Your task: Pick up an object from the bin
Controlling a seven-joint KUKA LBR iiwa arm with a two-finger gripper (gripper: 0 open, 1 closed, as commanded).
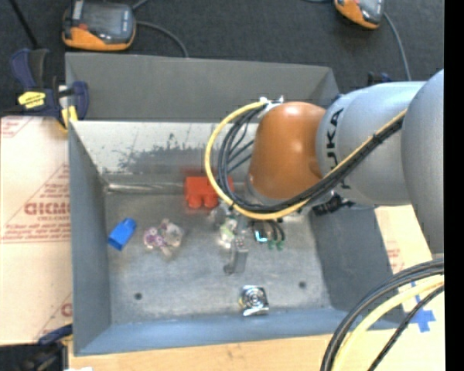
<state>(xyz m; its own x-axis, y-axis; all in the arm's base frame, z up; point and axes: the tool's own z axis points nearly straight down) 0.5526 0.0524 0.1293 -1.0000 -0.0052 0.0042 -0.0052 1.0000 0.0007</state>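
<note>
My gripper [233,247] hangs low over the middle of the bin floor, just below the orange cover on the wrist. Nothing shows in its grasp. A red block [199,191] lies close to its upper left, by the back wall. A small shiny metal piece [253,300] lies below it near the front wall. A clear, pinkish lumpy thing [163,237] rests to its left on the floor.
A small blue block [121,233] lies at the far left of the floor beside the left wall. The arm and its looped cables cover the bin's right half.
</note>
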